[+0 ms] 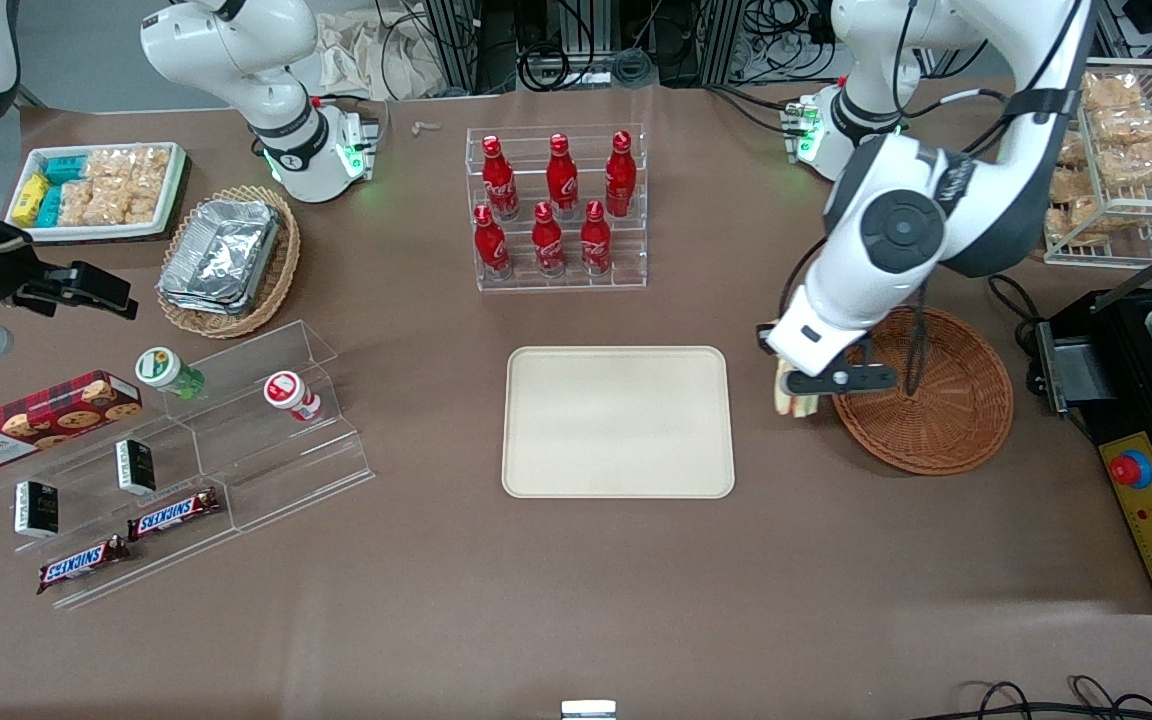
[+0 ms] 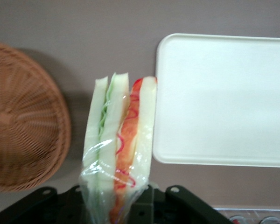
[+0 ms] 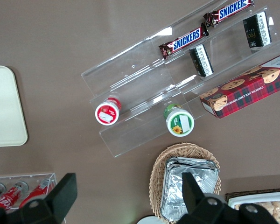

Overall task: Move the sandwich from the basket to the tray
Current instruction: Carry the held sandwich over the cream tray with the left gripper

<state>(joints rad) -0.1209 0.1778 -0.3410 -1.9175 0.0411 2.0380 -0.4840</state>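
My left gripper (image 1: 804, 392) is shut on the sandwich (image 1: 794, 398), a plastic-wrapped wedge of white bread with green, orange and red filling (image 2: 119, 149). It hangs above the bare table between the reddish-brown wicker basket (image 1: 936, 400) and the cream-beige tray (image 1: 619, 421). The basket (image 2: 23, 126) holds nothing that I can see. The tray (image 2: 224, 100) is bare, and its rounded edge lies just beside the sandwich in the left wrist view.
A clear rack of red cola bottles (image 1: 558, 207) stands farther from the front camera than the tray. A clear stepped shelf (image 1: 196, 450) with candy bars, small boxes and cups lies toward the parked arm's end. A black machine (image 1: 1151, 420) stands beside the basket at the working arm's end.
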